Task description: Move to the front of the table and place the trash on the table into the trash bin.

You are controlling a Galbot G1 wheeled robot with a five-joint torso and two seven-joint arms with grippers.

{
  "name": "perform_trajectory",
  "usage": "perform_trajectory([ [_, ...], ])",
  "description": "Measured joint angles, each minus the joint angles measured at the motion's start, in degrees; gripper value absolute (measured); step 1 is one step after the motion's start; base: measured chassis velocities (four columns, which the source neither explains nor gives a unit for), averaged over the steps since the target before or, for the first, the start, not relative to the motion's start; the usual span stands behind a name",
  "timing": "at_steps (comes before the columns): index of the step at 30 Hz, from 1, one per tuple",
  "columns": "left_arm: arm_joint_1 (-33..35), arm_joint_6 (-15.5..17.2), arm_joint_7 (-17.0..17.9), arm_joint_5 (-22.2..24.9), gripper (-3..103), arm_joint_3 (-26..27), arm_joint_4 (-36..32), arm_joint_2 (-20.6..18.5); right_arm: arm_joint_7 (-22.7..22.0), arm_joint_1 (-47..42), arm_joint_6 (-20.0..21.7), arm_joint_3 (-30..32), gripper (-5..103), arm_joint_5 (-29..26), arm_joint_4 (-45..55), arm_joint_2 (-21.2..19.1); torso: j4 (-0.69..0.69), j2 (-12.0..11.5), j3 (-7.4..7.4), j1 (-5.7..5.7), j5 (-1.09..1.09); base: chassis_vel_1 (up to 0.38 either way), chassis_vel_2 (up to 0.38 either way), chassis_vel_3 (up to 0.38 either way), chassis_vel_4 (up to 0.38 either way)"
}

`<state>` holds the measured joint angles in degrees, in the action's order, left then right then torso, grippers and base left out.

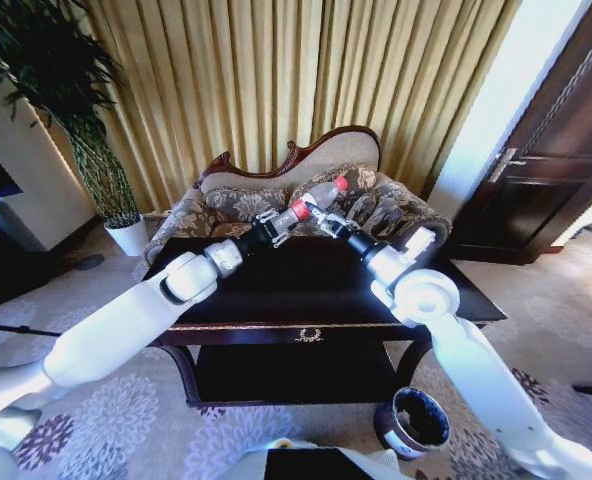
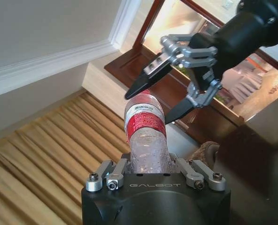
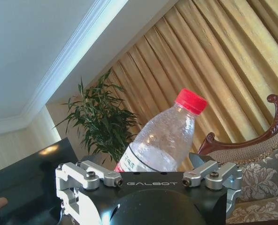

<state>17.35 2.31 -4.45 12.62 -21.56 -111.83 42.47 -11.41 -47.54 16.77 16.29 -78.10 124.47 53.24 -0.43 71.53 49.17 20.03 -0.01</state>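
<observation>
We see the bottle held in the air above the far edge of the table, with its red cap toward the sofa. Both arms meet at it. The left gripper appears clamped on the bottle's base end, the red-white label just beyond its fingers. The right gripper stands with its dark fingers spread to either side of the bottle near the label; we cannot tell whether they touch it. The trash bin sits on the carpet beside the table's front right leg.
</observation>
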Motion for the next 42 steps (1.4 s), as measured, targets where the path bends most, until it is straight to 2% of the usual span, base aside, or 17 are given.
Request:
perform_trajectory([
  [4, -1.54, 0.22, 0.3, 0.1, 32, -1.84, -0.04, 0.03, -0.04, -0.11, 0.0, 0.15, 100, 0.0, 0.0, 0.29, 0.0, 0.0, 0.0, 0.0, 0.0, 0.0, 0.0, 0.0, 0.0],
  [9, -6.5, 0.53, 0.48, 1.23, 30, -6.97, 0.02, -0.08, -0.32, -0.08, 0.0, -0.08, 100, 0.43, -0.25, 0.67, 0.0, 0.0, 0.0, 0.0, 0.0, 0.0, 0.0, 0.0, 0.0],
  [18, -9.03, 1.54, 1.22, 2.15, 30, -10.62, -0.72, 0.75, -0.33, 0.0, 0.09, 0.6, 101, 0.55, -0.7, 1.08, 0.0, 0.0, 0.0, 0.0, 0.01, 0.0, 0.0, 0.0, 0.0],
  [21, -9.15, 1.79, 1.33, 2.36, 30, -11.06, -1.02, 0.69, -0.9, -0.36, 0.16, 1.34, 86, 0.47, -0.49, 0.06, 0.0, 0.0, 0.0, 0.0, 0.01, 0.0, 0.0, 0.0, 0.0],
  [24, -9.24, 1.85, 1.33, 2.58, 30, -11.19, -1.08, 0.72, -1.18, -0.6, 0.17, 1.91, 80, 0.22, -0.14, -0.79, 0.0, 0.0, 0.0, 0.0, 0.0, 0.0, 0.0, 0.0, 0.0],
  [27, -9.12, 2.1, 1.33, 2.74, 30, -11.28, -1.17, 0.93, -1.21, -1.11, 0.19, 2.94, 65, -0.04, 0.27, -1.7, -0.01, 0.0, 0.0, 0.0, 0.01, 0.0, 0.0, 0.0, 0.0],
  [30, -8.46, 2.15, 1.35, 2.76, 30, -11.07, -1.36, 0.96, -1.2, -1.43, 0.19, 3.21, 61, -0.08, 0.46, -1.78, -0.01, 0.0, 0.0, 0.0, 0.01, 0.0, 0.0, 0.0, 0.0],
  [31, -7.95, 2.18, 1.38, 2.79, 30, -10.89, -1.64, 0.82, -1.21, -1.81, 0.19, 3.36, 54, -0.08, 0.71, -1.85, 0.0, 0.0, 0.0, 0.0, 0.0, 0.0, 0.0, 0.0, 0.0],
  [33, -7.65, 2.17, 1.45, 2.86, 30, -10.8, -1.92, 0.59, -1.22, -2.17, 0.19, 3.49, 54, -0.07, 0.97, -2.05, 0.0, 0.0, 0.0, 0.0, 0.0, 0.0, 0.0, 0.0, 0.0],
  [36, -7.03, 2.93, 2.12, 3.7, 30, -10.56, -2.98, -0.06, -1.01, -2.77, 0.16, 3.72, 44, -0.02, 1.44, -2.82, 0.0, 0.0, 0.0, 0.0, 0.0, 0.0, 0.0, 0.0, 0.0],
  [38, -6.87, 3.26, 2.13, 4.13, 27, -10.33, -3.37, -0.27, -0.93, -2.85, 0.15, 3.79, 44, -0.03, 1.54, -3.01, 0.0, 0.0, 0.0, 0.0, 0.0, 0.0, 0.0, 0.0, 0.0],
  [41, -6.64, 3.91, 1.44, 4.95, 42, -9.68, -4.48, -1.09, -0.86, -3.04, 0.1, 4.5, 38, -0.03, 1.77, -3.58, 0.0, 0.0, 0.0, 0.0, 0.0, 0.0, 0.0, 0.0, 0.0],
  [42, -6.64, 3.91, 1.44, 4.95, 42, -9.68, -4.48, -1.09, -0.86, -3.04, 0.1, 4.5, 38, -0.03, 1.77, -3.58, 0.0, 0.0, 0.0, 0.0, 0.0, 0.0, 0.0, 0.0, 0.0],
])
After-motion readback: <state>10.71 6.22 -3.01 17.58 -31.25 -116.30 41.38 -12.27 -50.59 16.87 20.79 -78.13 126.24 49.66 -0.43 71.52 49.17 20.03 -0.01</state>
